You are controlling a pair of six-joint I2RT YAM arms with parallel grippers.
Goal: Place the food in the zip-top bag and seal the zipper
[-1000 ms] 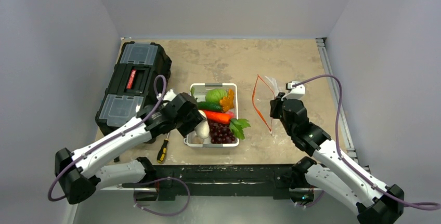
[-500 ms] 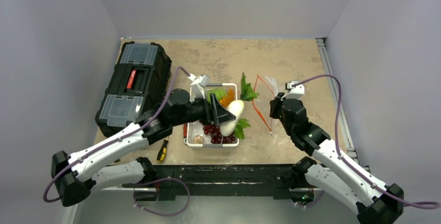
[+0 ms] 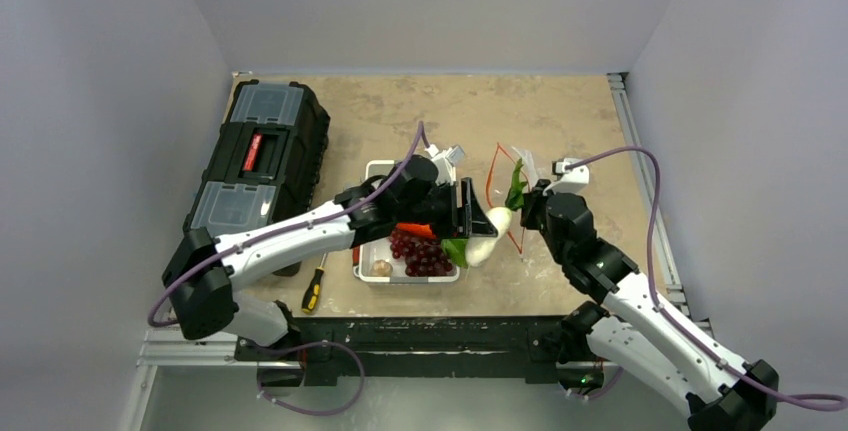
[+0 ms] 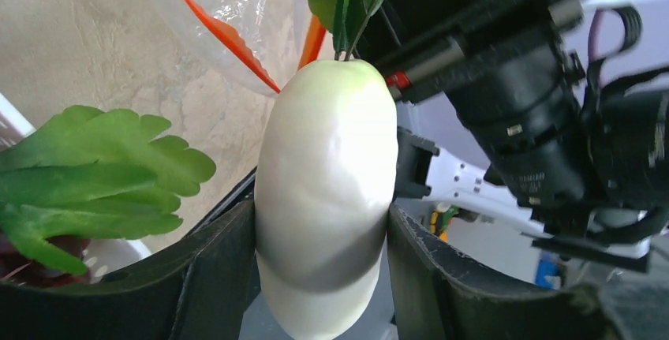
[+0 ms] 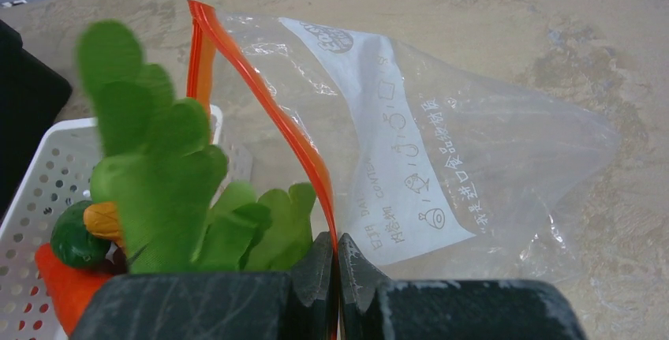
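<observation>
White radish (image 4: 326,143) has swung from tray (image 3: 378,165) to zip-top bag (image 5: 442,143) mouth, clamped in left tool (image 4: 319,222); right tool (image 5: 338,249) pinches zipper (image 5: 292,131).

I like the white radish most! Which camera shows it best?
The left wrist view: the white radish fills the picture, clamped in the left gripper. The top external view shows it small, from far above. The right wrist view shows only blurred green leaves, no white body.
</observation>
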